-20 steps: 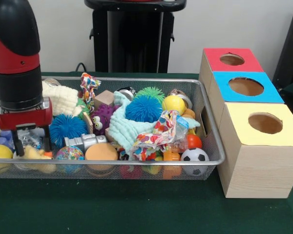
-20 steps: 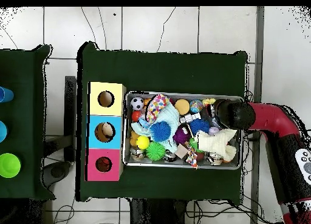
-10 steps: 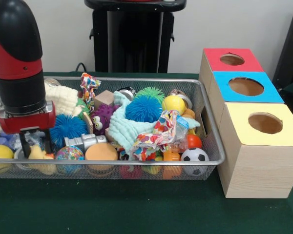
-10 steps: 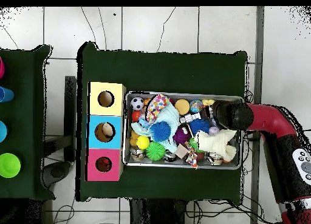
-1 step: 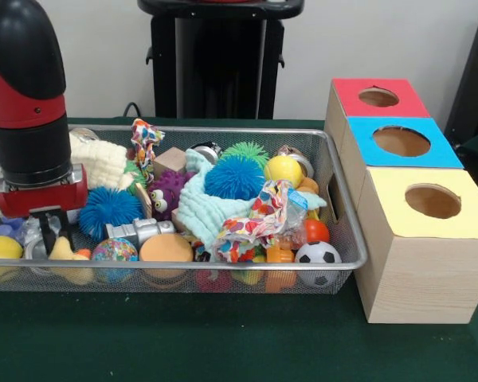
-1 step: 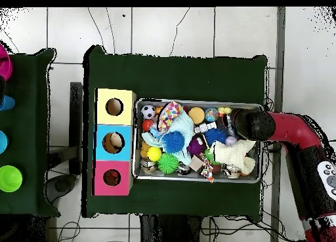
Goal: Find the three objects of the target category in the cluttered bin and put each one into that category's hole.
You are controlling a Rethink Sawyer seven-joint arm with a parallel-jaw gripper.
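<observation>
The bin (image 5: 334,191), a wire mesh basket full of toys, sits on the green table (image 5: 223,342) with three wooden boxes just beside its right end in the front view — lids red (image 5: 378,97), blue (image 5: 401,142) and yellow (image 5: 432,200), each with a round hole. The claw (image 5: 54,229) is down at the bin's left end, its two dark fingers (image 5: 46,231) close together just behind a yellow duck (image 5: 61,250); whether they grip anything I cannot tell. Near it lie a blue spiky ball (image 5: 107,208), a yellow ball (image 5: 0,248) in the near left corner, a speckled ball (image 5: 114,250) and an orange ball (image 5: 165,248) along the near edge, and a soccer ball (image 5: 318,255) in the near right corner. From overhead, the arm (image 6: 289,131) reaches in over the bin's (image 6: 197,102) right end, hiding the claw, and the boxes — yellow (image 6: 114,107), blue (image 6: 114,142), red (image 6: 112,178) — line the left end.
</observation>
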